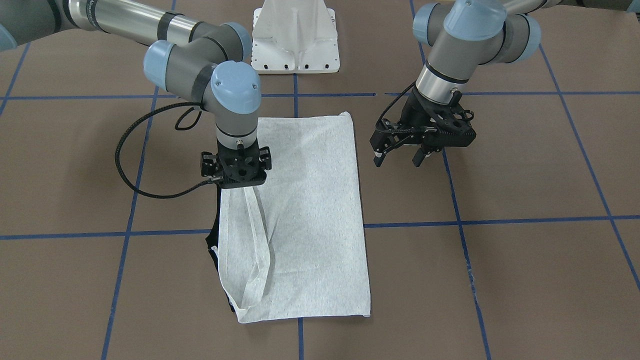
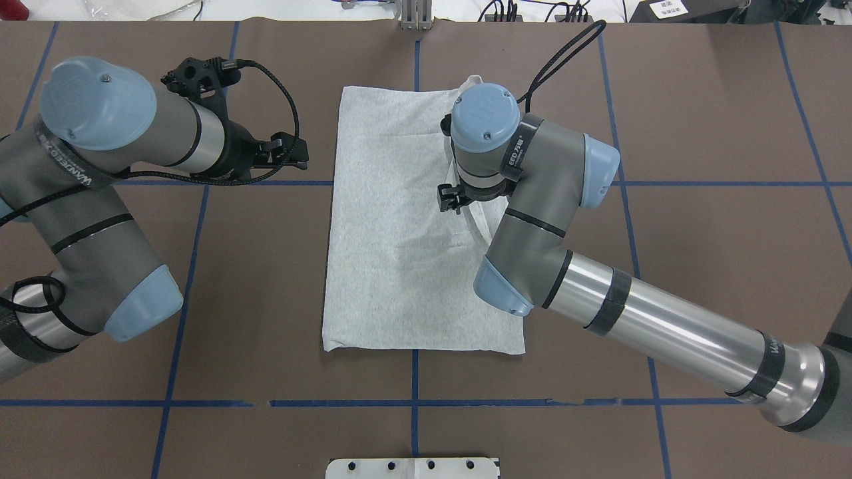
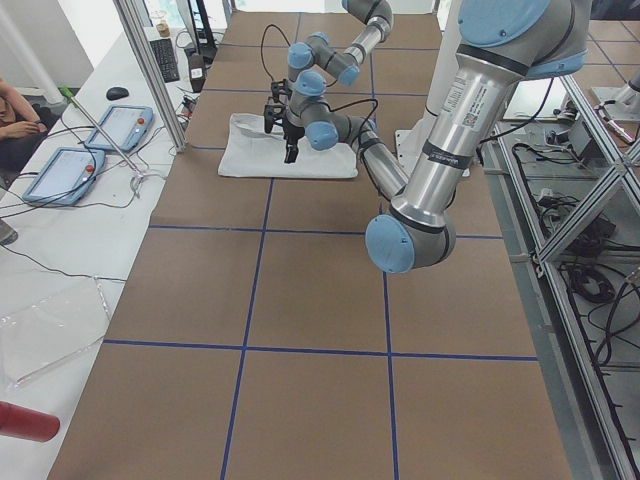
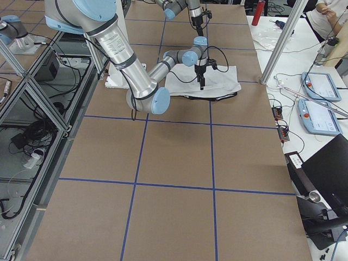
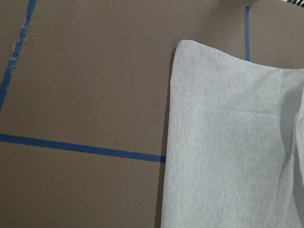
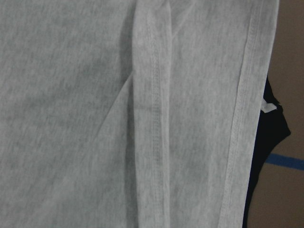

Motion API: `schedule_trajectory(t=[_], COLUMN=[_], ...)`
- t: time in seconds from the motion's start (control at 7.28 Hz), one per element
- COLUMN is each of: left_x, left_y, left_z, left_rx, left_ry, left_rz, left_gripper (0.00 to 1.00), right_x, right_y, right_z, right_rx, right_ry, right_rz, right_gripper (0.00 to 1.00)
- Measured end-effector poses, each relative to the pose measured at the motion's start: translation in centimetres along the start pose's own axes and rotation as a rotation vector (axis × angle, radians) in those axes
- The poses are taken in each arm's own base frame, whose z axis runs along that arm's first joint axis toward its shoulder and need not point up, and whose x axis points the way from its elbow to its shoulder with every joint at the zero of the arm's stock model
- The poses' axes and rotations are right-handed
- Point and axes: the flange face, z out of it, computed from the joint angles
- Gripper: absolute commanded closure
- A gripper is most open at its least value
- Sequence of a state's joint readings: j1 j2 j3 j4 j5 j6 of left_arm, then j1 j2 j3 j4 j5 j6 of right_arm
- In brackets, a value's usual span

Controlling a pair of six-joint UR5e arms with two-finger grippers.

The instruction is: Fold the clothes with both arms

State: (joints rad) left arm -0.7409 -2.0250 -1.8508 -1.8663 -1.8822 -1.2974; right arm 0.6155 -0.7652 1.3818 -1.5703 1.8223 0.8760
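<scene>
The light grey T-shirt [image 1: 310, 210] lies folded into a long rectangle on the brown table, plain side up; the cartoon print is hidden. Its black collar [image 1: 212, 245] peeks out at one long edge. My right gripper [image 1: 241, 186] is open above a hemmed flap of the shirt near that edge; in the overhead view it [image 2: 462, 196] sits under the wrist. My left gripper [image 1: 398, 160] is open and empty, hovering just off the opposite long edge; the overhead view shows it [image 2: 299, 153] too. The right wrist view shows hems [image 6: 152, 118] and collar [image 6: 268, 142].
The white pedestal base [image 1: 295, 40] stands behind the shirt. Blue tape lines [image 1: 500, 220] grid the brown table [image 1: 525, 280]. Tablets [image 3: 60, 170] and cables lie on a side bench along one long edge of the table. A red object [image 3: 25, 422] lies at the bench's near end.
</scene>
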Motion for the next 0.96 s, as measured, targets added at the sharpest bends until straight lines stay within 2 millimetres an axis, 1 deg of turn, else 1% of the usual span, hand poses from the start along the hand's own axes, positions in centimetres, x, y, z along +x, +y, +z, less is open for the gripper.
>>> schedule_trajectory(t=[0.14,0.27,0.69,0.82,0.96], left_x=[0.0,0.1,0.3,0.3,0.3], left_y=[0.0,0.0,-0.1,-0.1,0.0], left_z=[0.0,0.0,0.0,0.0,0.1], left_rx=[0.0,0.0,0.001,0.0,-0.001], left_ry=[0.001,0.001,0.004,0.003,0.002], left_rz=[0.001,0.0,0.001,-0.001,-0.001], left_gripper=[0.0,0.0,0.0,0.0,0.0], right_x=[-0.4,-0.4,0.5,1.0,2.4], right_y=[-0.8,-1.2,-1.4,-1.6,-2.0], right_z=[0.6,1.3,3.4,3.7,3.9], right_rx=[0.007,0.005,-0.02,-0.023,-0.026], right_ry=[0.012,0.025,0.064,0.071,0.078], right_rz=[-0.005,-0.013,-0.038,-0.047,-0.053], right_gripper=[0.0,0.0,0.0,0.0,0.0])
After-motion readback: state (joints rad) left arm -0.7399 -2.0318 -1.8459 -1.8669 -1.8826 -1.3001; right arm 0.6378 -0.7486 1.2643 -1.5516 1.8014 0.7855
